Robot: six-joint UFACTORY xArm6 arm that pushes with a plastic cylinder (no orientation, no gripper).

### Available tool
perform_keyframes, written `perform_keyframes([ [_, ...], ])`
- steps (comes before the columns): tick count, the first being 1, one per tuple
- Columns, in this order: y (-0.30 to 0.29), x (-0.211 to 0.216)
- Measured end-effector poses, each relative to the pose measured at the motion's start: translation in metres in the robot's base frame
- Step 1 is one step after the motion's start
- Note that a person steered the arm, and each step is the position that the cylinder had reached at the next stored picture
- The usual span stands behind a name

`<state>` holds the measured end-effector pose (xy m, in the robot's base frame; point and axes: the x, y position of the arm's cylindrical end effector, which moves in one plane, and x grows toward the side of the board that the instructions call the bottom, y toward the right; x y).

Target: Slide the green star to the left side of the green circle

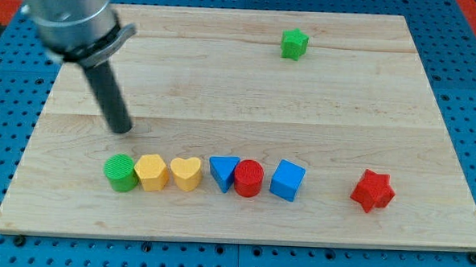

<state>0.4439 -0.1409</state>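
Observation:
The green star [293, 43] lies near the view's top, right of centre, on the wooden board [247, 102]. The green circle [121, 173] sits at the left end of a row of blocks near the view's bottom. My tip [122, 129] rests on the board just above the green circle, a short gap apart from it, and far to the left of and below the green star. The rod leans up toward the view's top left.
Right of the green circle the row holds a yellow hexagon [151, 172], a yellow heart [185, 173], a blue triangle [223, 171], a red circle [249, 179] and a blue cube [287, 181]. A red star [372, 191] lies apart at the lower right.

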Motion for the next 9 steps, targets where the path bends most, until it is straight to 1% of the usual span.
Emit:
perform_keyframes([
  [1,0.143,-0.037],
  [2,0.267,-0.090],
  [3,0.332,-0.145],
  [4,0.292,-0.175],
  [5,0.170,-0.162],
  [6,0.022,-0.146],
  [7,0.013,-0.168],
  [8,-0.060,-0.136],
  [9,-0.104,-0.081],
])
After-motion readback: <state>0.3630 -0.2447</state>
